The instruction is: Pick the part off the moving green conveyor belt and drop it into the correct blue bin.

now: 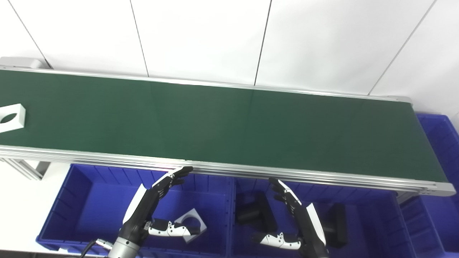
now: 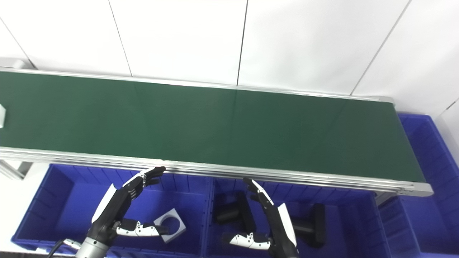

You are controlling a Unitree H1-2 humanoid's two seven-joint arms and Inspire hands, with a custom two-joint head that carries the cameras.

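Both hands, left (image 1: 150,211) & right (image 1: 297,222), open, empty, over blue bins: left bin (image 1: 86,200) w/ white holed block (image 1: 193,224), right bin (image 1: 369,229) w/ black parts (image 1: 254,211). Another white block (image 1: 10,117) on conveyor belt (image 1: 229,129).

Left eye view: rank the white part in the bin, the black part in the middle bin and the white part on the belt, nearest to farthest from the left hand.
1. White part in the bin, beside the left hand.
2. Black part in the middle bin, to its right.
3. White part on the belt, far left edge.

Black hands (image 1: 154,209) with white shells, silver left wrist, black cable
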